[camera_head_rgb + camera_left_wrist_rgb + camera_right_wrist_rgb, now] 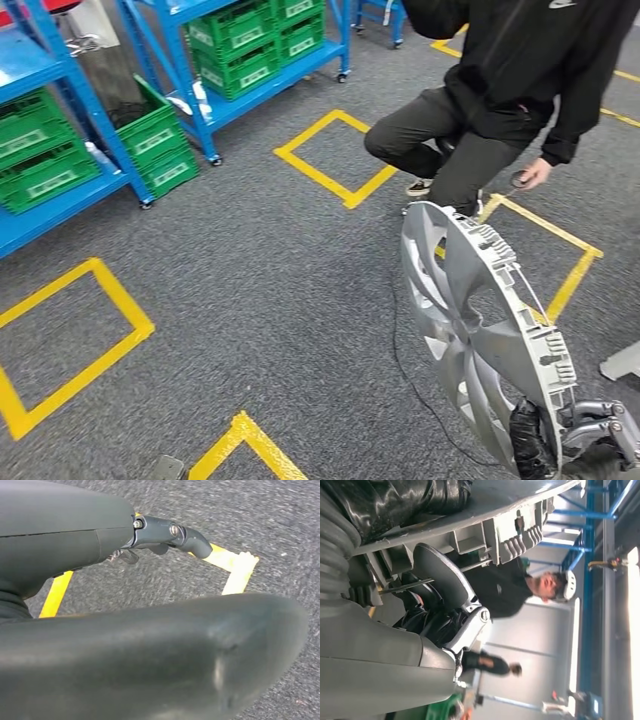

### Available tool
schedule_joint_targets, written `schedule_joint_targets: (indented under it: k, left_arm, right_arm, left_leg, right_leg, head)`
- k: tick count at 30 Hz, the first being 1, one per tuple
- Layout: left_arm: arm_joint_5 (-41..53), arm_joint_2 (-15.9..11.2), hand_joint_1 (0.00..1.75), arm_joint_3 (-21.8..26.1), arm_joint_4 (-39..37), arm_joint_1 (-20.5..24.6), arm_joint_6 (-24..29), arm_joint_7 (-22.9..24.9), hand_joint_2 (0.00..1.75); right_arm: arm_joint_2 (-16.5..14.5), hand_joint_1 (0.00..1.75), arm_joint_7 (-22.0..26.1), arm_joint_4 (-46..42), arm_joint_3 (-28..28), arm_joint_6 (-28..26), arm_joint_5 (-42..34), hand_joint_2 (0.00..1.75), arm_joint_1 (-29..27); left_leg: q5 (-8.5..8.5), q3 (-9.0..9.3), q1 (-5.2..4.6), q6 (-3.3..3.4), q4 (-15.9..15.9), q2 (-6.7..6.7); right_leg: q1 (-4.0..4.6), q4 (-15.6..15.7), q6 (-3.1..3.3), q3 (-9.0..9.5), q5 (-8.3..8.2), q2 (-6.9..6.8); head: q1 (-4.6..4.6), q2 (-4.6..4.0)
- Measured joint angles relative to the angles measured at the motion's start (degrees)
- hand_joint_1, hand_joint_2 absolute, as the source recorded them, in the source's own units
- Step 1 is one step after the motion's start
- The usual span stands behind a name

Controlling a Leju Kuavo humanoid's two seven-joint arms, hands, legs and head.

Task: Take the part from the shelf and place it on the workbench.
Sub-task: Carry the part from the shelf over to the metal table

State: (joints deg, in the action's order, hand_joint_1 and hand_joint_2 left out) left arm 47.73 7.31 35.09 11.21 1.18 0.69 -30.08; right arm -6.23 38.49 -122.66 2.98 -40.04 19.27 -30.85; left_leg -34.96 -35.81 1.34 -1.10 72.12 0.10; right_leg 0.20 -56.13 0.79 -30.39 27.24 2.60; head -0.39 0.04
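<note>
– Head view: where is the wheel cover (475, 320)?
– Standing on edge above the grey floor (264, 300); the right hand (573, 435) grips its low rim.
– Left wrist view?
– The left hand (166, 535) holds nothing, fingers out.
– Right wrist view?
– Fingers (444, 580) clamp the rim.

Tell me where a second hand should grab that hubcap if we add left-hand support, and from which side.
Probably the free upper rim of the hubcap, coming from the robot's left. The right hand already grips the low rim, with the disc tilted on edge above the floor. The ribbed rim gives purchase; the thin spokes look weaker. The left hand holds nothing.
</note>
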Motion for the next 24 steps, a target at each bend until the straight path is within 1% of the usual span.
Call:
schedule_joint_targets:
  k: [1, 2, 3, 4, 5, 6, 7, 8, 9, 10, 11, 12, 13, 14, 15, 16, 17, 18, 19, 20, 21, 22, 23, 24]
  left_arm:
    - [0.14, -0.09, 0.00, 0.02, 0.00, 0.03, -0.04, -0.01, 0.00]
    - [0.28, -0.17, 0.00, 0.06, 0.00, 0.08, -0.11, -0.02, 0.00]
    - [0.41, -0.23, 0.00, 0.13, 0.00, 0.12, -0.21, -0.04, 0.00]
    - [0.49, -0.27, 0.00, 0.21, 0.00, 0.17, -0.33, -0.05, 0.00]
    - [0.58, -0.29, 0.00, 0.28, 0.00, 0.22, -0.43, -0.08, 0.00]
    - [0.66, -0.28, 0.00, 0.34, 0.00, 0.30, -0.53, -0.09, 0.00]
    - [0.72, -0.22, 0.00, 0.37, 0.00, 0.40, -0.61, -0.10, 0.00]
    - [0.76, -0.22, 0.00, 0.41, 0.00, 0.52, -0.66, -0.10, 0.00]
    - [0.80, -0.21, 0.00, 0.49, 0.00, 0.60, -0.69, -0.10, 0.00]
    - [0.82, -0.21, 0.00, 0.61, 0.00, 0.63, -0.72, -0.10, 0.00]
    - [0.86, -0.27, 0.00, 0.74, 0.00, 0.60, -0.72, -0.10, 0.00]
    - [0.90, -0.28, 0.00, 0.86, 0.00, 0.53, -0.72, -0.07, 0.00]
    - [0.93, -0.27, 0.00, 0.96, 0.00, 0.47, -0.72, -0.04, 0.00]
    - [1.00, -0.25, 0.00, 1.05, 0.00, 0.45, -0.71, 0.01, 0.00]
    - [1.05, -0.20, 0.00, 1.15, 0.00, 0.48, -0.70, 0.04, 0.00]
    - [1.12, -0.12, 0.00, 1.24, 0.00, 0.52, -0.68, 0.07, 0.00]
    - [1.22, -0.04, 0.00, 1.31, 0.00, 0.56, -0.64, 0.09, 0.00]
    - [1.29, 0.02, 0.00, 1.36, 0.00, 0.57, -0.59, 0.13, 0.00]
    - [1.38, 0.07, 0.00, 1.39, 0.00, 0.58, -0.51, 0.18, 0.00]
    - [1.45, 0.11, 0.00, 1.42, 0.00, 0.60, -0.42, 0.23, 0.00]
    - [1.50, 0.17, 0.00, 1.46, 0.00, 0.63, -0.33, 0.28, 0.00]
    - [1.55, 0.26, 0.00, 1.51, 0.00, 0.71, -0.26, 0.31, 0.00]
    - [1.60, 0.34, 0.00, 1.55, 0.00, 0.81, -0.20, 0.32, 0.00]
    - [1.68, 0.41, 0.00, 1.60, 0.00, 0.92, -0.18, 0.33, 0.00]
  right_arm:
    - [0.33, 1.75, 0.00, 0.00, -0.20, 0.00, 0.12, 1.75, 0.19]
    - [0.64, 1.75, 0.00, 0.00, -0.37, 0.00, 0.19, 1.75, 0.45]
    - [0.99, 1.75, 0.00, 0.00, -0.48, 0.04, 0.22, 1.75, 0.84]
    - [1.35, 1.75, 0.00, 0.01, -0.56, 0.14, 0.20, 1.75, 1.25]
    - [1.71, 1.75, 0.00, 0.03, -0.63, 0.27, 0.15, 1.75, 1.61]
    - [2.07, 1.75, 0.00, 0.06, -0.72, 0.52, 0.06, 1.75, 1.91]
    - [2.38, 1.75, 0.00, 0.13, -0.84, 0.89, -0.06, 1.75, 2.13]
    - [2.66, 1.75, 0.00, 0.24, -0.99, 1.36, -0.19, 1.75, 2.35]
    - [2.90, 1.75, 0.00, 0.42, -1.16, 1.98, -0.34, 1.75, 2.73]
    - [3.10, 1.75, 0.00, 0.65, -1.33, 2.65, -0.48, 1.75, 3.24]
    - [3.26, 1.75, 0.00, 0.93, -1.46, 3.36, -0.61, 1.75, 3.76]
    - [3.35, 1.75, 0.00, 1.24, -1.60, 4.10, -0.74, 1.75, 4.22]
    - [3.40, 1.75, 0.00, 1.60, -1.78, 4.80, -0.87, 1.75, 4.58]
    - [3.41, 1.75, 0.00, 2.00, -2.04, 5.48, -1.01, 1.75, 4.81]
    - [3.41, 1.75, 0.00, 2.42, -2.38, 6.04, -1.12, 1.75, 5.00]
    - [3.41, 1.75, 0.00, 2.81, -2.72, 6.51, -1.19, 1.75, 5.19]
    - [3.40, 1.75, 0.00, 3.16, -3.05, 6.95, -1.23, 1.75, 5.40]
    - [3.40, 1.75, 0.00, 3.56, -3.38, 7.41, -1.29, 1.75, 5.72]
    - [3.39, 1.75, 0.00, 3.97, -3.68, 7.93, -1.36, 1.75, 6.11]
    - [3.38, 1.75, 0.00, 4.42, -4.00, 8.49, -1.42, 1.75, 6.48]
    - [3.37, 1.75, 0.00, 4.92, -4.40, 9.11, -1.50, 1.75, 6.79]
    - [3.36, 1.75, 0.00, 5.38, -4.80, 9.71, -1.58, 1.75, 7.03]
    - [3.34, 1.75, -0.01, 5.90, -5.27, 10.37, -1.68, 1.75, 7.27]
    - [3.32, 1.75, -0.04, 6.50, -5.79, 11.09, -1.84, 1.75, 7.66]
  left_leg:
    - [2.38, 1.11, -0.09, 0.29, -3.24, -0.50]
    - [4.59, 2.56, -0.15, 0.60, -7.21, -1.67]
    - [6.03, 3.92, -0.11, 0.78, -10.93, -2.85]
    - [6.71, 4.79, -0.12, 0.86, -13.35, -3.77]
    - [6.71, 5.18, -0.17, 0.90, -14.49, -4.26]
    - [6.59, 5.29, -0.22, 0.94, -14.86, -3.91]
    - [6.74, 5.30, -0.20, 1.16, -14.95, -3.30]
    - [6.90, 5.36, -0.13, 1.47, -15.18, -2.71]
    - [7.09, 5.39, -0.04, 1.80, -15.43, -1.99]
    - [7.24, 5.40, 0.02, 2.05, -15.64, -1.22]
    - [7.28, 5.37, -0.06, 2.20, -15.69, -0.47]
    - [7.29, 5.31, -0.11, 2.26, -15.69, 0.33]
    - [7.28, 5.25, -0.15, 2.26, -15.68, 1.08]
    - [7.25, 5.22, -0.15, 2.25, -15.67, 1.77]
    - [7.21, 5.21, -0.14, 2.19, -15.66, 2.42]
    - [7.14, 5.29, -0.09, 2.07, -15.65, 3.04]
    - [7.04, 5.45, -0.10, 1.87, -15.64, 3.61]
    - [6.87, 5.63, -0.18, 1.55, -15.60, 4.14]
    - [6.73, 5.85, -0.26, 1.17, -15.57, 4.61]
    - [6.63, 6.09, -0.33, 0.76, -15.57, 5.07]
    - [6.55, 6.34, -0.30, 0.34, -15.65, 5.57]
    - [6.47, 6.64, -0.18, -0.07, -15.76, 6.11]
    - [6.18, 6.85, -0.02, -0.47, -15.62, 5.99]
    - [5.39, 6.64, 0.12, -0.74, -14.74, 5.08]
  right_leg:
    - [0.06, -0.11, -0.04, 0.07, 0.03, 0.83]
    - [0.07, -0.24, -0.12, 0.07, 0.08, 1.56]
    - [0.13, -0.51, -0.30, -0.07, 0.18, 2.36]
    - [0.12, -0.70, -0.58, -0.35, 0.22, 3.04]
    - [0.06, -0.82, -0.92, -0.69, 0.20, 3.70]
    - [0.01, -0.87, -1.32, -1.15, 0.13, 4.37]
    - [-0.13, -0.82, -1.67, -1.49, 0.05, 4.79]
    - [-0.16, -1.17, -1.98, -1.90, 0.31, 4.29]
    - [-0.18, -2.38, -2.28, -2.68, 1.22, 3.08]
    - [-0.23, -4.82, -2.55, -3.86, 2.79, 1.41]
    - [-0.32, -8.35, -2.83, -5.58, 4.82, -0.44]
    - [-0.51, -12.27, -3.13, -7.46, 6.77, -1.50]
    - [-0.70, -15.46, -3.38, -8.96, 8.00, -2.03]
    - [-0.88, -17.00, -3.60, -9.62, 8.24, -2.29]
    - [-1.06, -16.25, -3.77, -9.10, 7.35, -2.51]
    - [-1.20, -13.30, -3.88, -7.41, 5.64, -2.92]
    - [-1.28, -9.02, -3.95, -4.95, 3.70, -4.01]
    - [-1.30, -4.99, -3.87, -2.60, 2.22, -5.36]
    - [-1.22, -2.12, -3.65, -0.94, 1.34, -6.31]
    - [-1.09, -0.73, -3.33, -0.26, 1.10, -6.94]
    - [-0.91, -0.55, -2.94, -0.30, 1.21, -6.67]
    - [-0.80, -0.49, -2.53, -0.46, 1.14, -5.93]
    - [-0.81, -0.33, -2.13, -0.35, 1.02, -5.35]
    - [-0.87, -0.16, -1.70, -0.09, 0.81, -4.71]
  head:
    - [-0.01, 0.00]
    - [-0.01, 0.00]
    - [-0.01, -0.01]
    - [-0.01, 0.00]
    - [-0.02, 0.00]
    - [-0.01, 0.00]
    - [-0.02, 0.01]
    - [0.03, 0.01]
    - [0.24, 0.01]
    - [0.41, 0.01]
    - [0.62, 0.01]
    - [0.77, 0.01]
    - [0.77, 0.01]
    - [0.79, 0.01]
    - [0.79, 0.01]
    - [0.79, 0.01]
    - [0.80, 0.01]
    - [0.80, 0.01]
    - [0.75, 0.00]
    - [0.72, 0.00]
    - [0.67, 0.00]
    - [0.65, 0.00]
    - [0.63, 0.01]
    - [0.52, 0.00]
